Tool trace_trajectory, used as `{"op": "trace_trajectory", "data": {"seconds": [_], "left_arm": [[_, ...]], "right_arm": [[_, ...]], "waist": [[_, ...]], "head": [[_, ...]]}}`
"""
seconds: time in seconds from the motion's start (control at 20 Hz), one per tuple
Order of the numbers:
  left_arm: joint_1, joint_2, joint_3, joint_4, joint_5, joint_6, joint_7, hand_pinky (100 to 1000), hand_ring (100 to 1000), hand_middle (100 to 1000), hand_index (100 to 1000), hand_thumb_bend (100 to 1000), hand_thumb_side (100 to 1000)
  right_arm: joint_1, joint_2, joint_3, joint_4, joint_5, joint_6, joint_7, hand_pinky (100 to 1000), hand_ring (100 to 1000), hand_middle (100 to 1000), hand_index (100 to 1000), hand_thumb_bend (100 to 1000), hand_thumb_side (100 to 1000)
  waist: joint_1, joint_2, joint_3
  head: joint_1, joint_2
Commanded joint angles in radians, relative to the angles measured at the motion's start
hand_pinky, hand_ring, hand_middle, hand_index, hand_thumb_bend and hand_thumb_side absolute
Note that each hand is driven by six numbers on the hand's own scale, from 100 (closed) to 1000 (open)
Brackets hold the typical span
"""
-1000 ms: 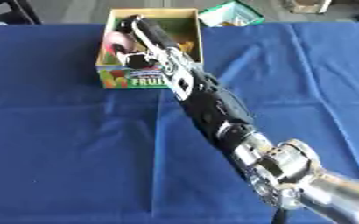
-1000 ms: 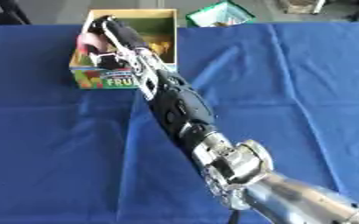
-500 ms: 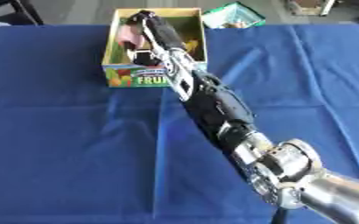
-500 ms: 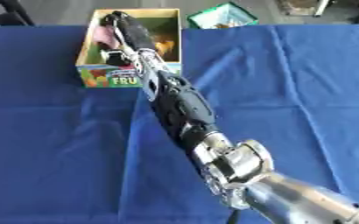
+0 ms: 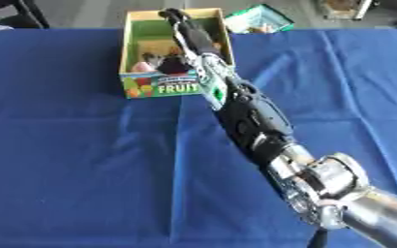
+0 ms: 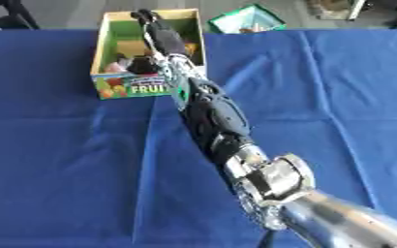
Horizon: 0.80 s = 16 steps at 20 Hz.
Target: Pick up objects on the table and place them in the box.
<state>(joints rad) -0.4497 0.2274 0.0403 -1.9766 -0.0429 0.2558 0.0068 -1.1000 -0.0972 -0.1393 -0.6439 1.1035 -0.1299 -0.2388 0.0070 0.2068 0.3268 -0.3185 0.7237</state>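
An open cardboard box (image 5: 130, 48) with a fruit print on its front wall (image 6: 138, 88) stands at the far middle of the blue table. My right arm runs from the lower right up to it. My right hand (image 5: 189, 34) lies over the box with its fingers stretched straight toward the far wall, open. A pink object (image 5: 141, 66) lies inside the box near the front wall, to the left of the hand and apart from the fingers. A dark part of the hand (image 5: 173, 65) sits beside it. My left hand shows in neither view.
A green and white packet (image 5: 257, 18) lies beyond the box at the back right. The blue cloth (image 5: 66, 160) covers the whole table. My right forearm (image 5: 252, 121) crosses the table's middle.
The pink object was up beside the fingers and now lies lower in the box, free of the hand. The fingers have stretched farther toward the box's far wall.
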Motion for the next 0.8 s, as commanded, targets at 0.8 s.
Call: {"op": "trace_trajectory", "data": {"seconds": [0.8], "left_arm": [[0.063,0.028,0.044,-0.001,-0.021,0.014,0.036,760,554,598,679,273,733]], "right_arm": [[0.005,-0.112,-0.021,-0.18,-0.208,-0.051,-0.036,926,1000,885,928,645,320]], "waist": [[0.012,-0.037,-0.114]], "head": [[0.054,0.016]]}}
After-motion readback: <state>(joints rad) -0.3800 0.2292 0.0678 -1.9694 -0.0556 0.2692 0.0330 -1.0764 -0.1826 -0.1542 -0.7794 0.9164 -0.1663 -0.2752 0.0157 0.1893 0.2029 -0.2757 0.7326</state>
